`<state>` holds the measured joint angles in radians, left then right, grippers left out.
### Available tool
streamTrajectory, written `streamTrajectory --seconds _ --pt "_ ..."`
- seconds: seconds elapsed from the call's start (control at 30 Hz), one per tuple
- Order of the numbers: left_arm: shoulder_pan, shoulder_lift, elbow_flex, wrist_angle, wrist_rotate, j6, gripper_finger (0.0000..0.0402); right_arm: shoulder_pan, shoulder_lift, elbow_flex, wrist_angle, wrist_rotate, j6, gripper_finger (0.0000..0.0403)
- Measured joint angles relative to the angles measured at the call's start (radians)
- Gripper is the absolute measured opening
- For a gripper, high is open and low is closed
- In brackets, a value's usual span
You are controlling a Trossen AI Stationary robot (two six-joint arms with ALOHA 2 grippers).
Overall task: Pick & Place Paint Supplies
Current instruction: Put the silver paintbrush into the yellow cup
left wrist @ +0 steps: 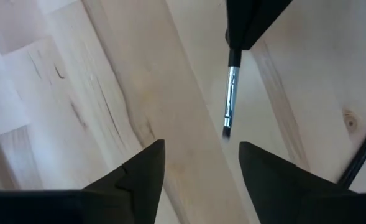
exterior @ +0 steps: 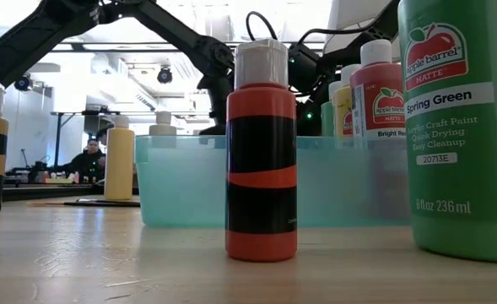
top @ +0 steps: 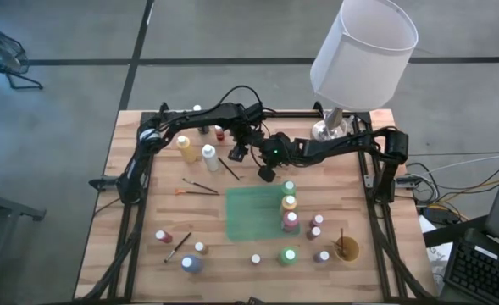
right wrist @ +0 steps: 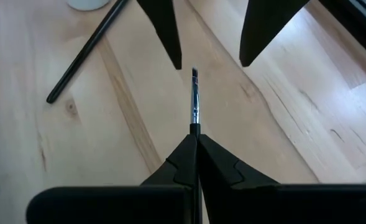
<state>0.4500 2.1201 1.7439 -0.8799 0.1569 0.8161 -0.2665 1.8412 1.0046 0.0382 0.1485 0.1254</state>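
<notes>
Wooden bench (top: 147, 212) planks fill both wrist views, and across them we see the right gripper (right wrist: 195, 134) clenched on a thin brush (right wrist: 195, 102), whose metal ferrule and dark tip stick out toward the left gripper (left wrist: 201, 158). That left gripper stands released, fingers apart on either side of the brush tip without touching it. From above, the two meet near the bench's far middle, but the brush itself is too small for us to make out there. A second dark brush (right wrist: 86, 50) lies flat nearby, cut off at the picture's edge. A white lampshade (top: 363, 51) hides part of the far right corner. The green tray (top: 253, 213) carries three bottles (top: 290, 203) along its right edge; other bottles stand scattered on the bare wood around it. The tan cup (top: 346, 249) holds a brush upright. In the low view a red bottle (exterior: 262, 152) and a green bottle (exterior: 459, 127), cut off at top and side, block much of a pale tray wall (exterior: 189, 181) behind them
</notes>
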Motion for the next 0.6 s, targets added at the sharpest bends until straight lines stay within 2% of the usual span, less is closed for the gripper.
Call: streamTrajectory --seconds 0.4,0.5,0.6 --pt "0.0 0.0 0.0 0.003 0.043 -0.028 0.0202 0.0 0.0 -0.001 0.067 0.049 -0.013 0.0008" --pt "0.001 0.0 0.0 0.008 0.044 -0.032 0.0176 0.0 0.0 -0.001 0.084 0.058 -0.013 0.0008" --pt "0.002 0.0 0.0 0.013 0.051 -0.048 0.0132 0.0 0.0 -0.001 0.098 0.061 -0.008 0.0008"
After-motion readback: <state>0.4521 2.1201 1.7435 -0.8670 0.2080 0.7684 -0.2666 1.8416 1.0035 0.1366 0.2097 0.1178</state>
